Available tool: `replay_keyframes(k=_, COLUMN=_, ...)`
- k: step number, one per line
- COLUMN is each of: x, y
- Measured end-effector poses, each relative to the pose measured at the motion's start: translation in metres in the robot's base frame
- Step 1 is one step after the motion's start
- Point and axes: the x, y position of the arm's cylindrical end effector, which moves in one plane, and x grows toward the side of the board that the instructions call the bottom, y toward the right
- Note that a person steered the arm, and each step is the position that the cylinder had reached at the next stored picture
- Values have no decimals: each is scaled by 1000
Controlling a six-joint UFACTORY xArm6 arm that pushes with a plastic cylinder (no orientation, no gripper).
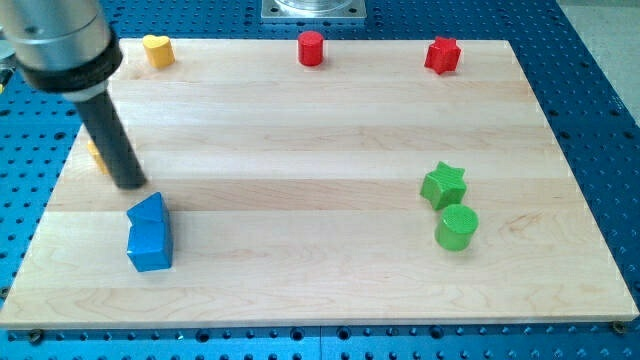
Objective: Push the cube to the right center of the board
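Note:
A blue cube lies at the view's lower left of the wooden board, touching a second blue block just above it. My tip is just above and slightly left of that upper blue block, close to it. The dark rod rises from the tip toward the view's top left.
A yellow heart-shaped block, a red cylinder and a red star line the top edge. A green star and a green cylinder sit at the right. An orange block is partly hidden behind the rod.

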Motion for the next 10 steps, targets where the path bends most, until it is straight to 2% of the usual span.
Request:
replay_keyframes(k=1, x=1, y=-15)
replay_keyframes(k=3, x=-45, y=-31)
replay_keyframes(k=4, x=-18, y=-17)
replay_keyframes(k=6, x=-13, y=-8)
replay_keyframes(k=7, x=8, y=7)
replay_keyframes(k=9, x=88, y=-6)
replay_keyframes(k=10, x=87, y=51)
